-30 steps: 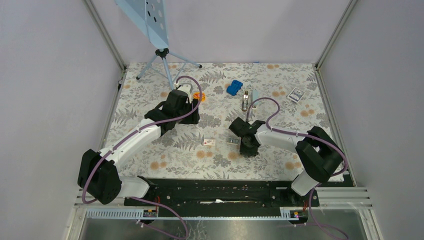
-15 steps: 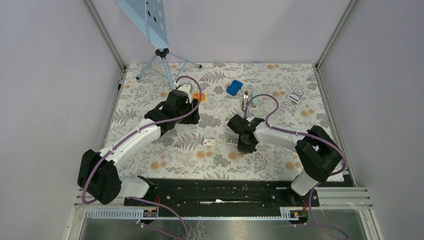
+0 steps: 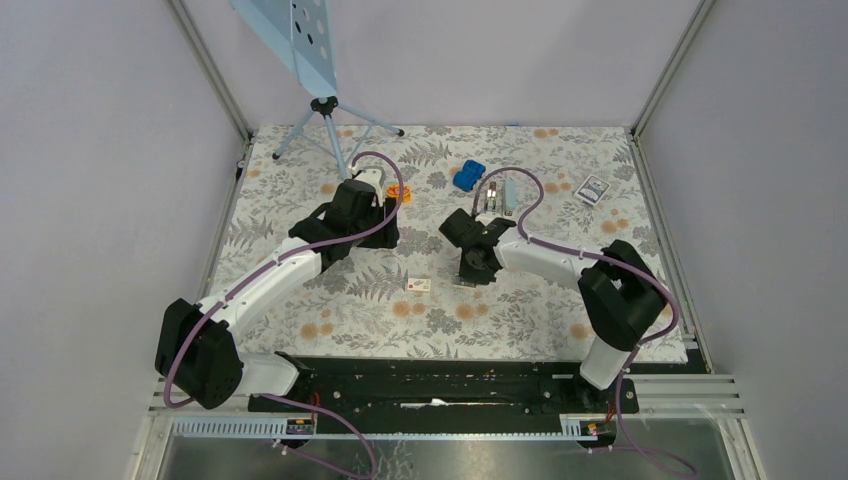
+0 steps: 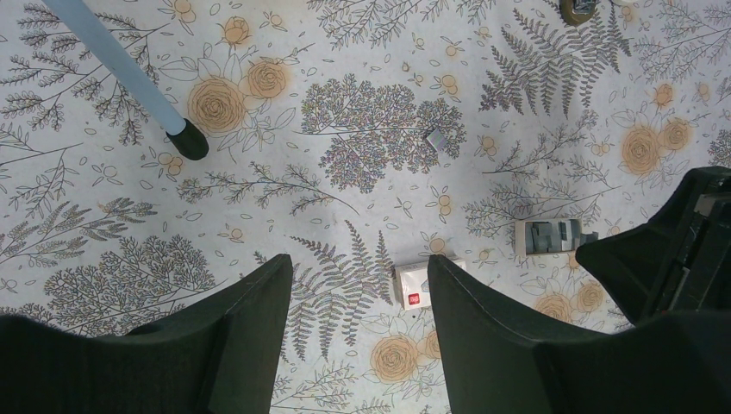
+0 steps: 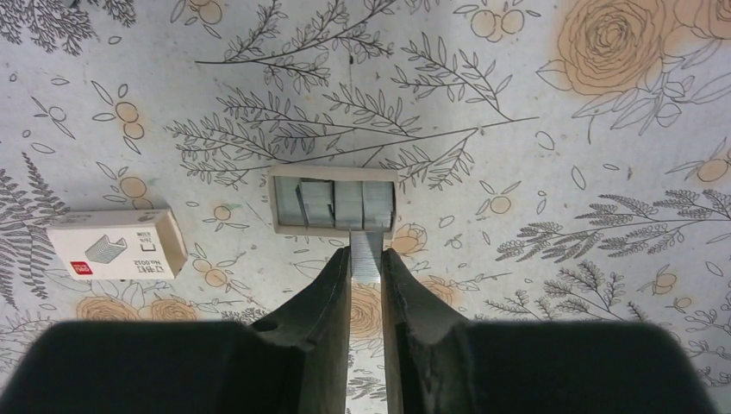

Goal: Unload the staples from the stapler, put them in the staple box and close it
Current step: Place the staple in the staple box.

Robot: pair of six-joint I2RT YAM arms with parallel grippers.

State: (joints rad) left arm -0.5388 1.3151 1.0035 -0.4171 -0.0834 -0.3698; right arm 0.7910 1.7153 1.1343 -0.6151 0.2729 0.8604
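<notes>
While invisible overhead, staples [image 5: 365, 243] in right gripper [image 5: 365, 257]

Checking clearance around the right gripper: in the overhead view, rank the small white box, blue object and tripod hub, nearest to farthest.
From the right gripper, shut on the staples:
1. small white box, just to its left.
2. blue object, farther back.
3. tripod hub, far back-left corner.

Left arm [image 3: 270, 275] stretched from lower left up toward frame centre, wrist tipped down. Left gripper [image 4: 358, 263] jaws wide apart. Right arm [image 3: 560, 262] elbow bent at lower right, forearm reaching left to centre. Right gripper [image 5: 365, 259] pointing down, jaws narrow, pinching the staples [image 5: 365, 246] by one end.
</notes>
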